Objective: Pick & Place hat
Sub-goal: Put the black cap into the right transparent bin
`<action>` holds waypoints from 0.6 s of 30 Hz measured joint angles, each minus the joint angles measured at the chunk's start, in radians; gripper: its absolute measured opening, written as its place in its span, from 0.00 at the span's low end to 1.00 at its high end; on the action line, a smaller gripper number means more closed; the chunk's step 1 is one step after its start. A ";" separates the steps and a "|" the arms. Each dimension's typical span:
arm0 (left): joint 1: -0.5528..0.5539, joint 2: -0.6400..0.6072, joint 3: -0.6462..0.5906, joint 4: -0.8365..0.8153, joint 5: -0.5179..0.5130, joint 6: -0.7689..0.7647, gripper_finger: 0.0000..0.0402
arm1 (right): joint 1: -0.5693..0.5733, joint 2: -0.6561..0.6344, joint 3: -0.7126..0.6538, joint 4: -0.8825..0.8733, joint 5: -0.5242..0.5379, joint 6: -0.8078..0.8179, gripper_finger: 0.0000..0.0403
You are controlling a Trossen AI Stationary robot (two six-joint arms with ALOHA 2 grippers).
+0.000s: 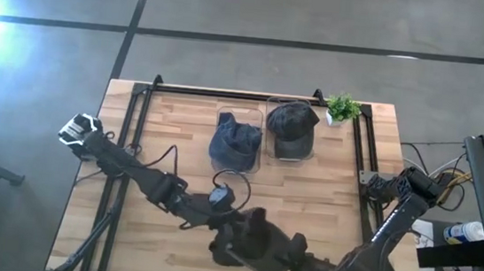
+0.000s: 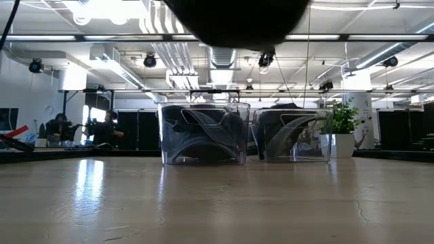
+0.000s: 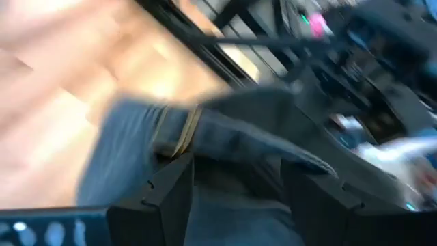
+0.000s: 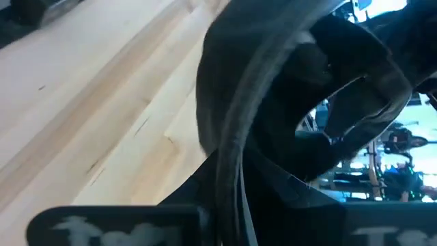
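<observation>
A dark, floppy fabric cap (image 1: 259,239) hangs above the near edge of the pale wooden table (image 1: 170,138), held by the right gripper alone. The left gripper (image 3: 235,184) is part open at the cap's greyish cloth beside a tan strap, its dark fingers (image 3: 167,195) not yet gripping the material. The right gripper (image 4: 235,184) is closed on the stiff curved rim from the other side, so the soft cap hangs from this one hold. From table height only its dark underside (image 2: 234,24) shows at the top, clear of the wood, so it appears lifted.

At the far middle of the table stand two clear plastic bins. The left bin (image 1: 237,144) holds a crumpled blue denim hat (image 1: 233,139); the right bin (image 1: 290,131) holds a grey cap (image 1: 293,123). A small green potted plant (image 1: 343,108) sits just right of them, by the far right corner.

No empty bin is visible, so where this cap is meant to go cannot be told; it is probably mid-carry.
</observation>
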 joint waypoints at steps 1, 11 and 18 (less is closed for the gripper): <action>0.003 0.000 0.000 -0.001 0.046 -0.007 0.53 | 0.001 0.000 0.000 -0.003 0.000 -0.001 0.11; 0.013 0.051 -0.002 -0.117 0.066 -0.026 0.53 | 0.000 0.000 -0.013 0.005 0.019 -0.064 0.11; 0.024 0.025 -0.004 -0.219 0.028 0.060 0.53 | 0.019 0.000 -0.057 0.000 -0.007 0.077 0.11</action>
